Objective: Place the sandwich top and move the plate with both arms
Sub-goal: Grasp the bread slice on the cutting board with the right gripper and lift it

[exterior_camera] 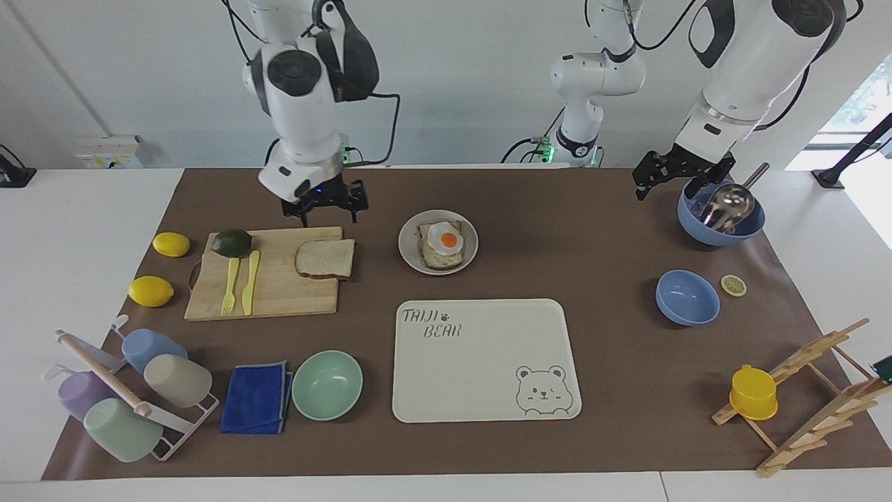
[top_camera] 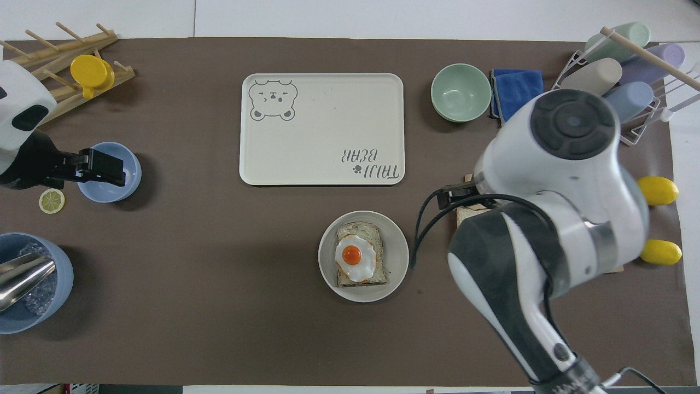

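The right pincer (exterior_camera: 325, 208) hangs open and empty over the cutting board (exterior_camera: 279, 293), above the sandwich top (exterior_camera: 325, 259) lying on it. The plate (exterior_camera: 411, 258) with the egg bread is beside the board. The left pincer (exterior_camera: 679, 178) waits open beside the blue bowl (exterior_camera: 718, 233).
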Tool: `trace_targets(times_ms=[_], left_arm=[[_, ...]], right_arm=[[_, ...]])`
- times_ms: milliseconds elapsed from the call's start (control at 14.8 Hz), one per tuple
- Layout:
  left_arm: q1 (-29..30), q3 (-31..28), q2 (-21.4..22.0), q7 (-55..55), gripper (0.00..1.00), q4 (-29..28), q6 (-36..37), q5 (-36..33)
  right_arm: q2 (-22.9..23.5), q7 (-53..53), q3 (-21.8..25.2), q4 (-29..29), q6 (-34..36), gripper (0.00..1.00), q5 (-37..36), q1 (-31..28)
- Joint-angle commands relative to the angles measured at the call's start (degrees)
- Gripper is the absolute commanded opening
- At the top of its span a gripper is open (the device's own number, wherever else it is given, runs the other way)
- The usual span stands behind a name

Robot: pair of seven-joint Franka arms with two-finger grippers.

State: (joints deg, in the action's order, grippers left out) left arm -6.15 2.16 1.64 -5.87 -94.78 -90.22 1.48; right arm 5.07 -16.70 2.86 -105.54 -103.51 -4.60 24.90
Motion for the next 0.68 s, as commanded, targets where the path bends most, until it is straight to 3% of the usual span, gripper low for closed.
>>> trace_targets(times_ms=[0,203,608], left_arm=[[0.4,0.2,0.3,-0.5,1.0,0.2,0.6,-0.7],[0.4,0.1,0.3,-0.5,1.0,0.2,0.5,-0.7],[0.4,0.1,0.3,-0.5,1.0,0.2,0.6,-0.7]], right_arm=[[3.2,-4.2,0.4,-5.1,-6.3,1.0,-4.9,1.8],[9.0,-9.8,0.4,-7.3,-7.4,1.0,-11.5,4.2],[9.2,-10.5,0.4,-11.3,-7.6,1.0,-17.5,5.2]])
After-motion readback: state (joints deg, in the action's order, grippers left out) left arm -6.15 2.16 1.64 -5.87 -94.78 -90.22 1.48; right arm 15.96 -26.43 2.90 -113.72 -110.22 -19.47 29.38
